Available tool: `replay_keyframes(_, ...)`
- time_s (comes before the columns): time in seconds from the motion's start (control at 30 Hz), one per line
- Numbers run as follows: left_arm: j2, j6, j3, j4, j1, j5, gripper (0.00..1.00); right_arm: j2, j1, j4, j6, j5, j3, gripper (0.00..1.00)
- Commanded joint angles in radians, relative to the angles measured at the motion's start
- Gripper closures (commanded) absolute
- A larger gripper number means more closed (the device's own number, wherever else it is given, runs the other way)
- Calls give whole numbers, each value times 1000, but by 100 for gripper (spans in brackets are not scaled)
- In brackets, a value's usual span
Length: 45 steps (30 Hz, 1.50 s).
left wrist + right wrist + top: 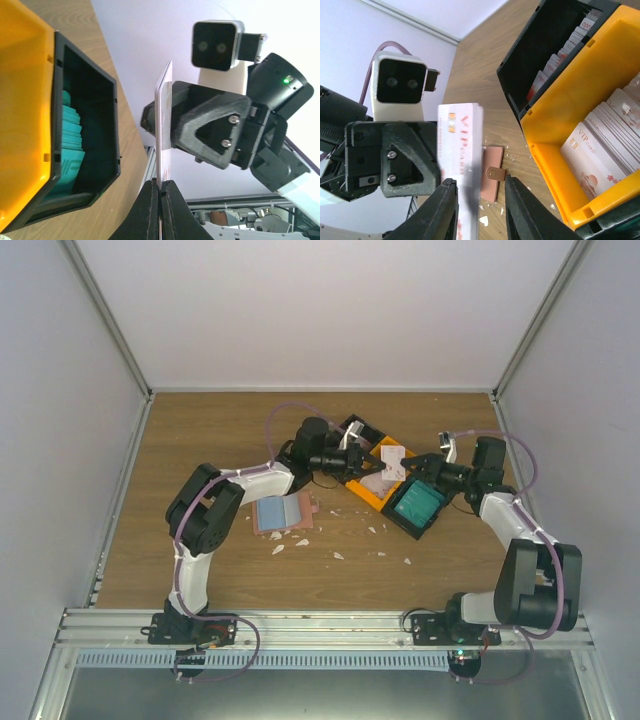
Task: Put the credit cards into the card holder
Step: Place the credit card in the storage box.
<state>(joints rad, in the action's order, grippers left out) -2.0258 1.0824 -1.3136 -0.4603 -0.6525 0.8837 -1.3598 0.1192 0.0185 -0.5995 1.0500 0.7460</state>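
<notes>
- Left gripper (pixel 160 206) is clamped on the edge of a red-and-white credit card (pixel 461 150), held upright at centre frame over the orange bin (pixel 368 490).
- Right gripper (pixel 480 182) has its fingers apart, straddling the same card.
- Card holder (pixel 283 512) lies open on the table, left of centre.

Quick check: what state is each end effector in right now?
Left end effector: closed on the edge of a credit card.
Right end effector: open, with its fingers either side of the same card.
</notes>
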Motion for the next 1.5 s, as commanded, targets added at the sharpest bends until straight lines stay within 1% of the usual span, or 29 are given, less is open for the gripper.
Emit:
replay_keyframes(0.0,65,32,12,-97,7,27,100,1,9,-42,-3,2,-10,75)
replay_keyframes(0.13,70,39,20,-106,10,29,100,-8,8,-38,4,-9,-11,84)
replay_keyframes(0.2,71,39,22,-106,11,29,100,-9,9,-35,6,-11,-11,86)
replay_keyframes(0.43,67,41,28,-110,14,24,100,-8,9,-38,4,-14,-13,86)
replay_keyframes(0.6,70,45,29,-116,14,25,100,-5,10,-24,35,-18,-6,85)
replay_keyframes(0.77,72,56,31,-126,14,28,100,-11,10,13,58,-35,0,88)
replay_keyframes(0.93,74,57,40,-130,15,27,100,-12,9,24,63,-64,8,89)
replay_keyframes(1.17,72,60,40,-133,14,28,100,-12,8,23,79,-36,13,88)
replay_keyframes(1.27,67,61,39,-133,14,27,100,8,8,1,83,-2,9,84)
replay_keyframes(1.47,67,53,37,-122,16,24,100,58,8,-44,42,-37,-1,71)
